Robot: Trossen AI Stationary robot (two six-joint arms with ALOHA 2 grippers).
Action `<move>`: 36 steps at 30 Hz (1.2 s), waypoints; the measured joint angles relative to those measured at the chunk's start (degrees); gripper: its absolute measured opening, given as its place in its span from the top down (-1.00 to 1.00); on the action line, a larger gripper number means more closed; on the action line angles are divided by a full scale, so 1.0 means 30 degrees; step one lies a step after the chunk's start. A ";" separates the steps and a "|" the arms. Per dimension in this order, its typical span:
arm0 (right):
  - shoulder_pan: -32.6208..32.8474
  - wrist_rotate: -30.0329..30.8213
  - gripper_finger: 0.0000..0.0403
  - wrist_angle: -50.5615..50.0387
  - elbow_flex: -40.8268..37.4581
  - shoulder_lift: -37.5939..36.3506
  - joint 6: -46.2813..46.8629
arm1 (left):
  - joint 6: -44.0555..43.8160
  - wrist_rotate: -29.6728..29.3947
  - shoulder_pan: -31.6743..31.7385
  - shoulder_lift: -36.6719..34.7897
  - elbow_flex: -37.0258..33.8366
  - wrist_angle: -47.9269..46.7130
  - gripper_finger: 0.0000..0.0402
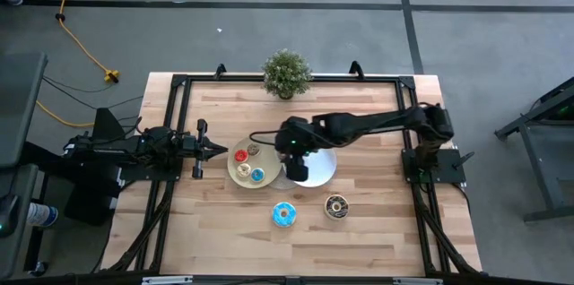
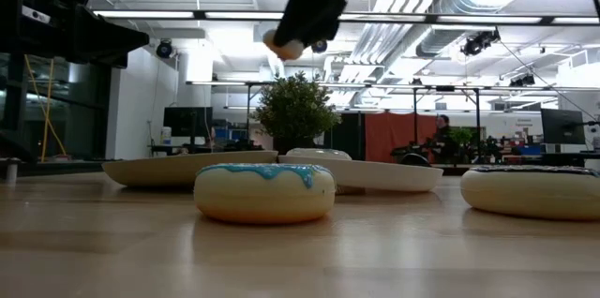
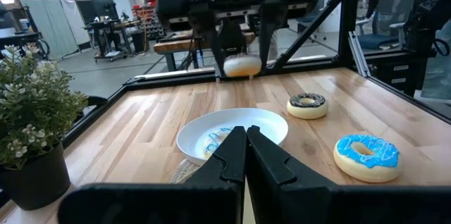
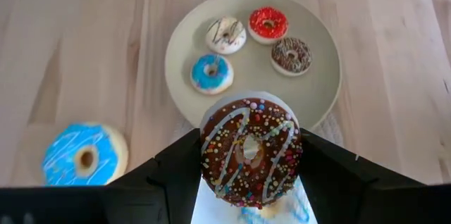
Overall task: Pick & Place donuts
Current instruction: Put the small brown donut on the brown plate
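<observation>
While the high view hides it, the right gripper (image 4: 250, 155) clamps a chocolate-iced sprinkled donut (image 4: 251, 150) (left gripper (image 3: 246, 155) closed, empty).

1. The held donut (image 4: 251, 151) has dark brown icing with white zigzag lines and many-coloured sprinkles.
2. On the beige plate (image 4: 317, 94) lie four small donuts: red (image 4: 268, 24), blue (image 4: 211, 73), white with dark stripes (image 4: 226, 34), and brown with pale stripes (image 4: 291, 55).
3. A large blue-iced donut (image 4: 84, 156) lies on the light wooden counter (image 4: 77, 55).

Four small donuts (image 4: 246, 44) on plate (image 4: 183, 76), two large donuts (image 1: 309, 211) beside.
</observation>
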 joint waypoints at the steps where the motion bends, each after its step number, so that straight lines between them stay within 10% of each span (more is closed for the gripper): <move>1: -0.0069 0.0009 -0.04 0.0001 0.0228 0.0283 -0.0002 | -0.0004 -0.0004 0.0002 0.0001 0.0000 -0.0004 1.00; 36: -0.0742 0.0328 -0.04 0.2283 0.2800 0.5668 -0.0583 | -0.0007 0.0233 0.0007 -0.0001 0.0000 -0.0022 1.00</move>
